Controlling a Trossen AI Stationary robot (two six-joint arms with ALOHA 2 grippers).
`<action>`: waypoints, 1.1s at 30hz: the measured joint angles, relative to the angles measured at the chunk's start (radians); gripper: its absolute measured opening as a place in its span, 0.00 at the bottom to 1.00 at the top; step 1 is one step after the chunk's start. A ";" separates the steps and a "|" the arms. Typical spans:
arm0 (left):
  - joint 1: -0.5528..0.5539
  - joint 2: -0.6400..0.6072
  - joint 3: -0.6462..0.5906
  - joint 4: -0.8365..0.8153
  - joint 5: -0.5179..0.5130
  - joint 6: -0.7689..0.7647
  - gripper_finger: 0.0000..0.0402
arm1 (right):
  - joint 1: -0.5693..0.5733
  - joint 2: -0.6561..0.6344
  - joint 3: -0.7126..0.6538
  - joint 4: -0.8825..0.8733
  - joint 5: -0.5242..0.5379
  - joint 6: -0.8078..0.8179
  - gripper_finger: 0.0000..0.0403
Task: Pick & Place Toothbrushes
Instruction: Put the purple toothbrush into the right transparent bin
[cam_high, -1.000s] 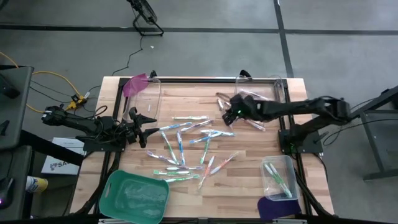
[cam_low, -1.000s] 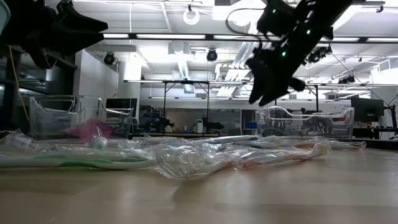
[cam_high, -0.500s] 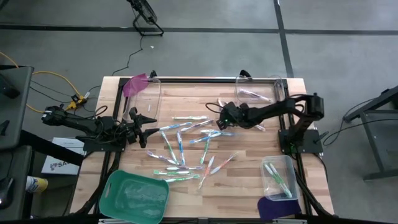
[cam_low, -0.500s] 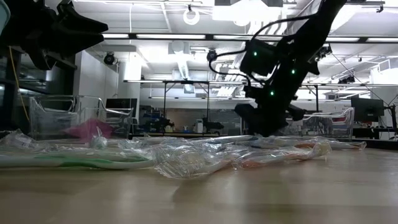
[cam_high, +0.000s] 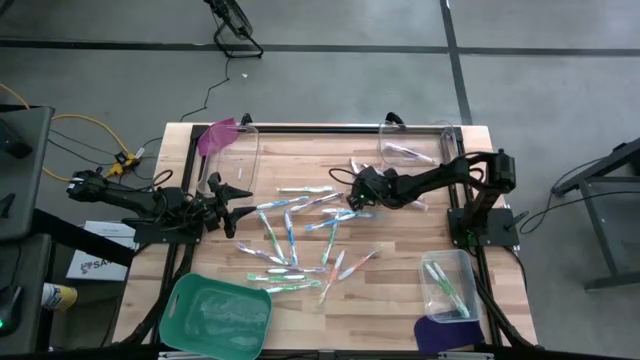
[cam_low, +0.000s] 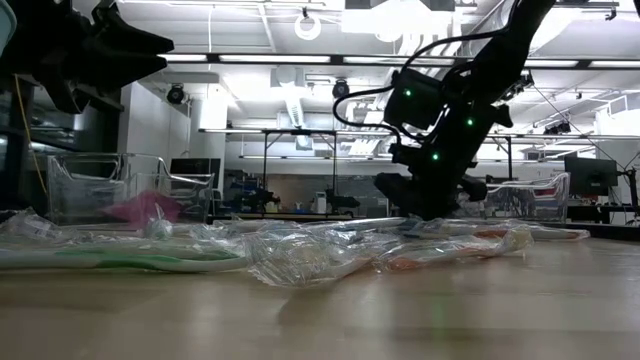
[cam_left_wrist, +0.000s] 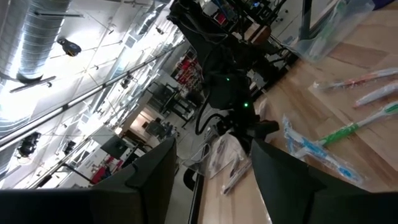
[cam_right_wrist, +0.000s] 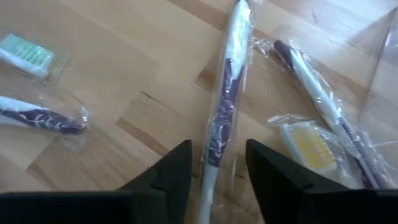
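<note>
— High view: right gripper (cam_high: 352, 192) low over scattered toothbrushes (cam_high: 295, 235) mid-table. Fingers?
— Right wrist shows them straddling purple toothbrush (cam_right_wrist: 222, 106), not clamped. Left gripper (cam_high: 238, 200) open, table's left edge.

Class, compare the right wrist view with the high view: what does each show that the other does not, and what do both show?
Only the right wrist view shows the clear wrapper on the purple toothbrush lying between the right gripper's fingers, a yellow brush head and a green one.

Only the high view shows the whole table, the waiting left gripper at its left side, the green tray, the clear bins and the full scatter of toothbrushes.

Both show the right gripper low over toothbrushes on wood.
</note>
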 joint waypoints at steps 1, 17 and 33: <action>0.000 0.000 0.000 0.000 0.000 0.000 0.50 | 0.000 0.000 0.000 0.002 -0.003 -0.010 0.28; 0.000 0.000 0.000 0.000 0.000 0.000 0.50 | 0.011 -0.133 -0.004 -0.030 -0.130 -0.099 0.02; 0.000 0.000 0.000 0.000 0.000 0.000 0.50 | -0.115 -0.586 -0.003 -0.223 -0.740 -0.336 0.00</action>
